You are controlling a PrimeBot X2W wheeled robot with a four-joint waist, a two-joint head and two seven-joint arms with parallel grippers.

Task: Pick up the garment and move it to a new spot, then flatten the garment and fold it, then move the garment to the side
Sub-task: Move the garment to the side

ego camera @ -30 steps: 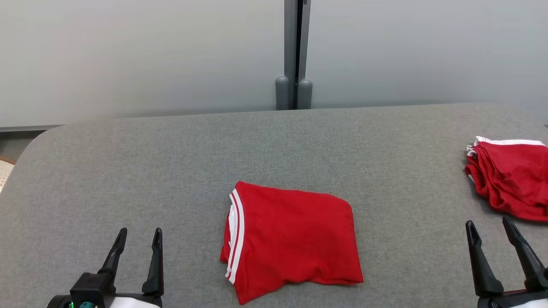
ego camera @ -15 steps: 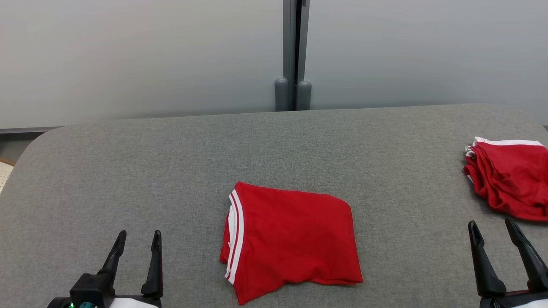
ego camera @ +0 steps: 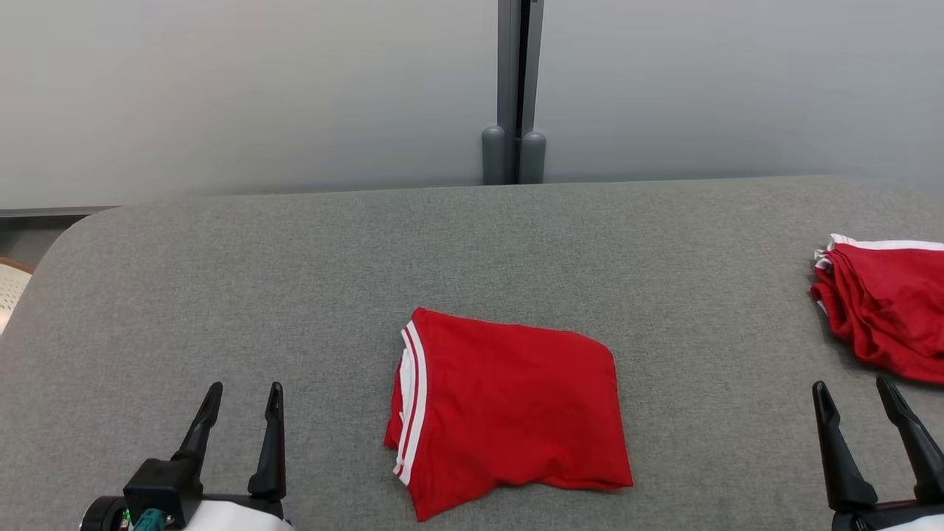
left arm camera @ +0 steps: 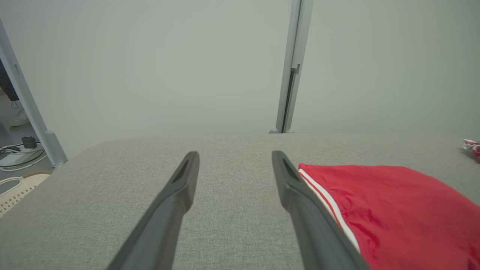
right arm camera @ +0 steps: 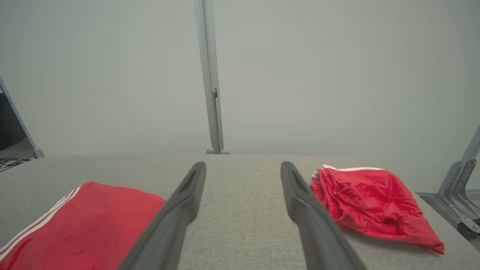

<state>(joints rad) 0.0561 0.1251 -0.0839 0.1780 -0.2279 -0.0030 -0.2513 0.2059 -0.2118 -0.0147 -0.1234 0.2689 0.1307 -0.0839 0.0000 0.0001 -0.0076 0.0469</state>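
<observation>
Neatly folded, the garment [ego camera: 509, 409] lies between both spread jaws (touching neither).

right pincer [ego camera: 849, 385] and red pile [ego camera: 885, 313] partly off-frame

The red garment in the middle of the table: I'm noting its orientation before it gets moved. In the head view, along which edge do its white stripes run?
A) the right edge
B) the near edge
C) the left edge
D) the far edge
C: the white stripes run down the left edge of the garment, while its far, right and near edges are plain red.
</observation>
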